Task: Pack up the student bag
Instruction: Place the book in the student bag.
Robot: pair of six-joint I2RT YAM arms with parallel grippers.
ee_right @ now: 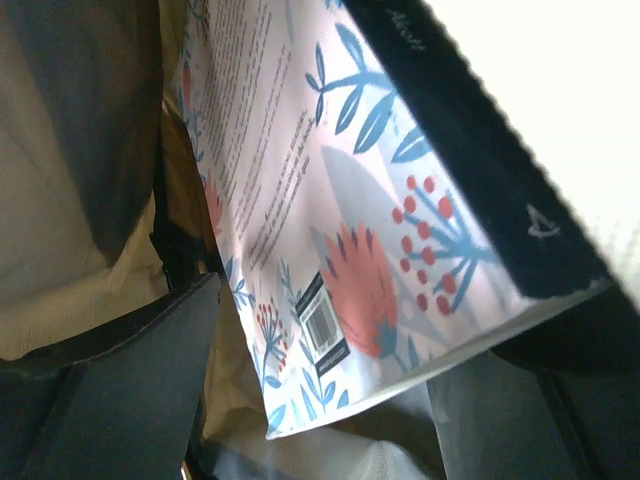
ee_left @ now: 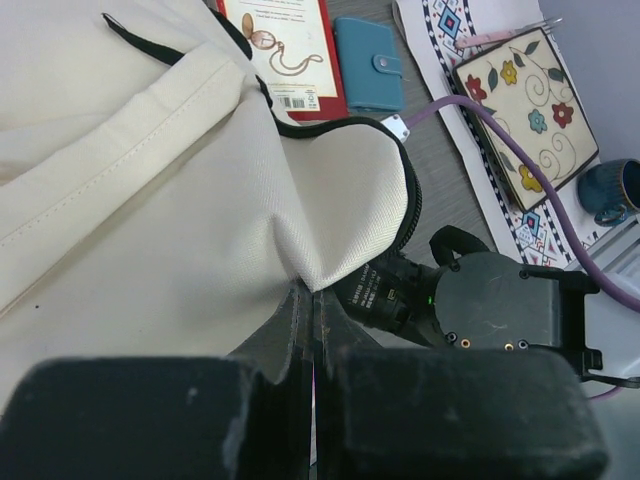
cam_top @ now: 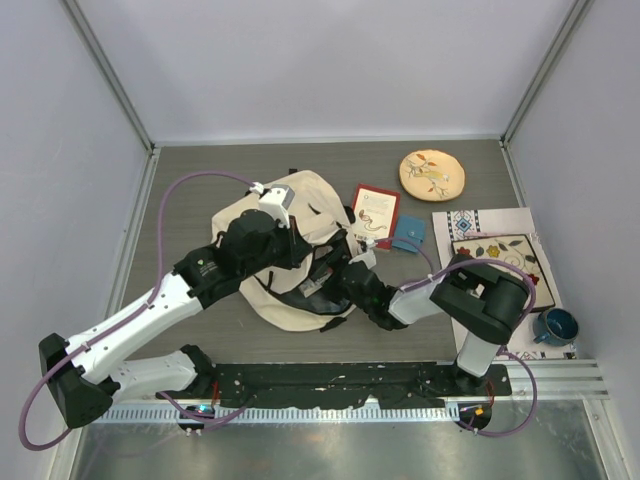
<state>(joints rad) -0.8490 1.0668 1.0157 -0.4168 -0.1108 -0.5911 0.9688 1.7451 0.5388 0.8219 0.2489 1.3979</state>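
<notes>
Left end effector point(ee_left: 305, 292) pinches a fold of the student bag point(ee_left: 150, 200) just beside its zip opening point(ee_left: 405, 190); right end effector point(ee_right: 400, 330) is open around a floral paperback point(ee_right: 340, 230), bag cloth lying close beside it.

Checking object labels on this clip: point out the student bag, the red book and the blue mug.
student bag point(cam_top: 312, 198): top view, bare cream fabric.
red book point(cam_top: 375, 215): top view, cover centre.
blue mug point(cam_top: 555, 326): top view, its inside.

We see the left gripper point(cam_top: 312, 260) on the cream student bag point(cam_top: 305, 192), the right gripper point(cam_top: 328, 285) just beside it at the bag's dark opening, a red book point(cam_top: 375, 212) beyond them.
</notes>
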